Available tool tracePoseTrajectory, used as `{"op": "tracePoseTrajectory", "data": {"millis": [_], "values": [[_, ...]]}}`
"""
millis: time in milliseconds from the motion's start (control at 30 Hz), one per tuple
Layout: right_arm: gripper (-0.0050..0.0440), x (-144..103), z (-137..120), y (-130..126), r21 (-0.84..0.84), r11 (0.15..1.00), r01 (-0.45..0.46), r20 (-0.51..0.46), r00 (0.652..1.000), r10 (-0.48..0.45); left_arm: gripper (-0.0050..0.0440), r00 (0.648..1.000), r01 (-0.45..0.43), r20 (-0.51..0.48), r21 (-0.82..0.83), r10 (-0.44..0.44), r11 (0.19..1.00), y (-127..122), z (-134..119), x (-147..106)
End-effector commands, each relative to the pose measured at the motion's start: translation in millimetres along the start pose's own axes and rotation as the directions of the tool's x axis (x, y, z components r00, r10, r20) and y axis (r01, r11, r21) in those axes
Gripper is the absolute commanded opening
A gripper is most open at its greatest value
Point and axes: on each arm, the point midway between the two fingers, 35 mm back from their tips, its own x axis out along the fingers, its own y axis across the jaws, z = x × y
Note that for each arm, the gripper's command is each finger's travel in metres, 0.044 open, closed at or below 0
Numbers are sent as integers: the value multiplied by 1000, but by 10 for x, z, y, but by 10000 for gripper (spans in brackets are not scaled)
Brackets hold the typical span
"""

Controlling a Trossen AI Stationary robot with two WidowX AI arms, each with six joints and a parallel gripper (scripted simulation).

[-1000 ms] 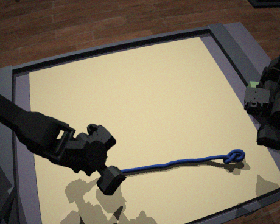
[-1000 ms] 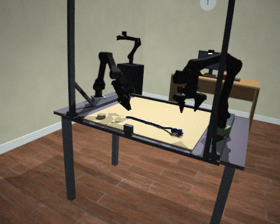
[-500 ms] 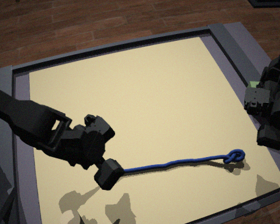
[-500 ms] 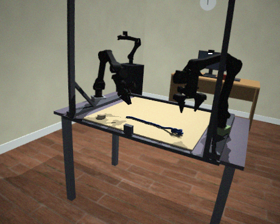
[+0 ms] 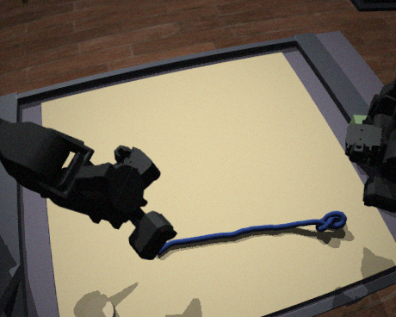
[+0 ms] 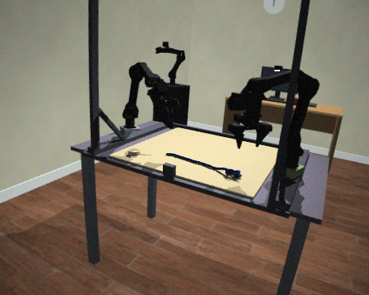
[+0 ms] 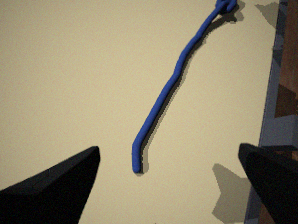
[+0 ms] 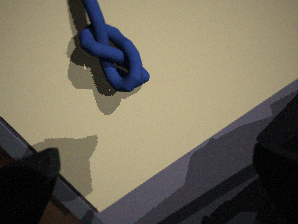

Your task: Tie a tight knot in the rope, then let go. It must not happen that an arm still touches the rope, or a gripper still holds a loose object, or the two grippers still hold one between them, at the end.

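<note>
The rope is lying on the tabletop, its formed knot sitting toward four o'clock in the top view and showing small gaps. Left claw and right claw are hanging open, clear; tightness is remaining doubtful.

The top view looks steeply down at the mat; the exterior, farther back, looks across it; both wrists look down close.
</note>
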Motion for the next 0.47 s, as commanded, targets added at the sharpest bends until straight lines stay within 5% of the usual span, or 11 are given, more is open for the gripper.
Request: {"op": "tracePoseTrajectory", "data": {"millis": [0,200,433], "values": [[440,-50,-4,17,-2,1000,-19,-1,1000,19,440,999,29,17,-13,-29,999,-55,88,-138],[440,-110,102,-49,69,997,-18,0,1000,18,440,999,29,17,-13,-29,999,-55,88,-138],[440,-446,589,-554,470,883,-8,1,1000,9,440,999,29,17,-13,-29,999,-55,88,-138]]}}
